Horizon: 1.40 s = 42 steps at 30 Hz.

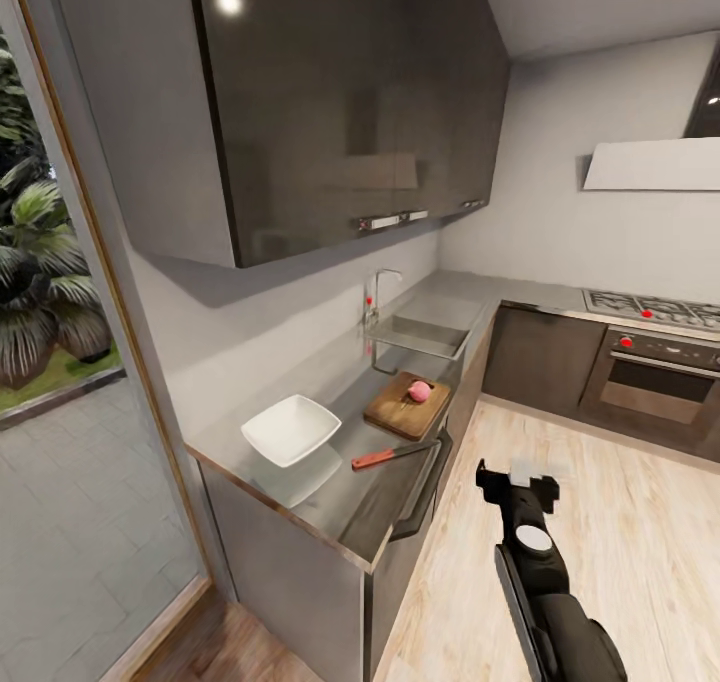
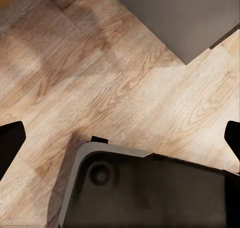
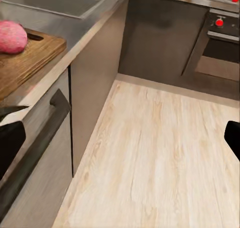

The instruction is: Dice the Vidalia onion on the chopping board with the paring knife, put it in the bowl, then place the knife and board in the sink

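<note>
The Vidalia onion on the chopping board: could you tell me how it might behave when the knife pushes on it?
The Vidalia onion looks round and smooth, so it will probably roll under a push. The chopping board is flat with no visible raised rim, so it could likely roll off onto the countertop.

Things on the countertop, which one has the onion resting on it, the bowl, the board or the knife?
The chopping board: the pinkish Vidalia onion sits on its dark wood. The white bowl beside it is empty, and the paring knife lies apart.

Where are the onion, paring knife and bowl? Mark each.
Vidalia onion point(image 1: 420, 391), head view, its rounded top.
Paring knife point(image 1: 374, 457), head view, its orange-red handle.
Bowl point(image 1: 291, 429), head view, its white inner floor.
</note>
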Motion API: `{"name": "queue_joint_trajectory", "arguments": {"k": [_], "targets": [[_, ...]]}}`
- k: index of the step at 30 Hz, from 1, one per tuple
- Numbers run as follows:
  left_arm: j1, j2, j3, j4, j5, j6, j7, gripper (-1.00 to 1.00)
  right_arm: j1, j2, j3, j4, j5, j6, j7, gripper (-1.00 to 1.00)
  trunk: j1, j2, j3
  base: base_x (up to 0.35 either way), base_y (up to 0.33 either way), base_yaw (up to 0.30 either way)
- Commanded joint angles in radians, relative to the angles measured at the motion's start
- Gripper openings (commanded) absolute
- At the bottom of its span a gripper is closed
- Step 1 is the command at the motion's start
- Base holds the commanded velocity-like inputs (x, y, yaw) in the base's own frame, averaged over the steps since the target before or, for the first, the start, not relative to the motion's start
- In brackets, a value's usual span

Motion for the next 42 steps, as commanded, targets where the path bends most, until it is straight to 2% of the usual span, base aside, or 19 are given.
{"name": "queue_joint_trajectory", "arguments": {"k": [1,4,8,9,12,14,15,16,18,19,20,21,22,28,34,36,37,42], "targets": [[0.000,0.000,0.003,0.004,0.011,0.001,-0.010,1.00,-0.038,0.020,0.015,-0.004,0.010,0.045,-0.026,1.00,0.001,-0.002,-0.002,0.000,0.000,0.000],[0.000,0.000,0.003,0.012,0.011,0.001,-0.010,1.00,-0.105,0.056,0.032,-0.008,0.010,0.106,-0.070,1.00,0.001,-0.002,-0.002,0.000,0.000,0.000],[0.000,-0.003,0.003,0.025,0.011,0.001,-0.010,1.00,-0.198,0.056,0.042,-0.009,0.006,0.186,-0.101,1.00,0.001,-0.002,-0.002,0.000,0.000,0.000],[0.000,-0.002,0.003,0.030,0.011,0.001,-0.010,1.00,-0.250,0.056,0.044,-0.009,-0.011,0.240,-0.108,1.00,0.001,-0.002,-0.002,0.000,0.000,0.000],[0.000,-0.002,0.003,0.031,0.011,0.001,-0.010,1.00,-0.272,0.056,0.045,-0.008,-0.058,0.278,-0.112,1.00,0.001,-0.002,-0.002,0.000,0.000,0.000],[0.000,-0.002,0.003,0.032,0.011,0.001,-0.010,1.00,-0.279,0.056,0.045,-0.006,-0.108,0.297,-0.124,1.00,0.001,-0.002,-0.002,0.000,0.000,0.000],[0.000,-0.003,0.003,0.032,0.011,0.001,-0.010,1.00,-0.282,0.056,0.045,-0.005,-0.163,0.306,-0.155,1.00,0.001,-0.002,-0.002,0.000,0.039,0.000],[0.000,-0.003,0.003,0.032,0.011,0.001,-0.010,1.00,-0.283,0.056,0.045,-0.004,-0.185,0.308,-0.175,1.00,0.001,-0.002,-0.002,0.005,0.065,0.000],[0.000,-0.002,0.003,0.032,0.011,0.001,-0.010,1.00,-0.285,0.056,0.046,0.000,-0.294,0.313,-0.285,1.00,0.001,-0.002,-0.002,0.043,0.147,0.000],[0.000,-0.002,0.003,0.032,0.011,0.001,-0.010,1.00,-0.285,0.056,0.047,0.000,-0.318,0.313,-0.308,1.00,0.001,-0.002,-0.002,0.064,0.192,0.000],[0.000,-0.003,0.003,0.032,0.011,0.001,-0.010,1.00,-0.286,0.056,0.048,0.002,-0.381,0.315,-0.362,1.00,0.001,-0.002,-0.002,0.082,0.229,0.000],[0.000,-0.003,0.003,0.032,0.011,0.001,-0.010,1.00,-0.286,0.056,0.048,0.003,-0.397,0.315,-0.375,1.00,0.001,-0.002,-0.002,0.086,0.237,0.000],[0.000,-0.003,0.003,0.032,0.011,0.001,-0.010,1.00,-0.287,0.056,0.048,0.005,-0.444,0.316,-0.425,1.00,0.001,-0.002,-0.002,0.096,0.258,0.000],[0.000,-0.001,0.003,0.032,0.011,0.001,-0.010,1.00,-0.286,0.056,0.047,0.006,-0.472,0.317,-0.458,1.00,0.001,-0.002,-0.002,0.099,0.261,0.000],[0.000,-0.002,0.003,0.032,0.011,0.001,-0.010,1.00,-0.286,0.056,0.048,0.025,-0.479,0.317,-0.461,1.00,0.001,-0.002,-0.002,0.081,0.203,0.000],[0.000,-0.001,0.003,0.032,0.011,0.001,-0.010,1.00,-0.286,0.056,0.048,0.051,-0.479,0.318,-0.461,1.00,0.001,-0.002,-0.002,0.027,0.137,0.000],[0.000,-0.001,0.003,0.032,0.011,0.001,-0.010,1.00,-0.286,0.056,0.053,0.123,-0.481,0.317,-0.462,1.00,0.001,-0.002,-0.002,0.005,0.119,0.000],[0.000,-0.001,0.003,0.032,0.011,0.001,-0.010,1.00,-0.286,0.056,0.075,0.157,-0.481,0.316,-0.464,1.00,0.001,-0.002,-0.002,0.002,0.134,0.000]]}}
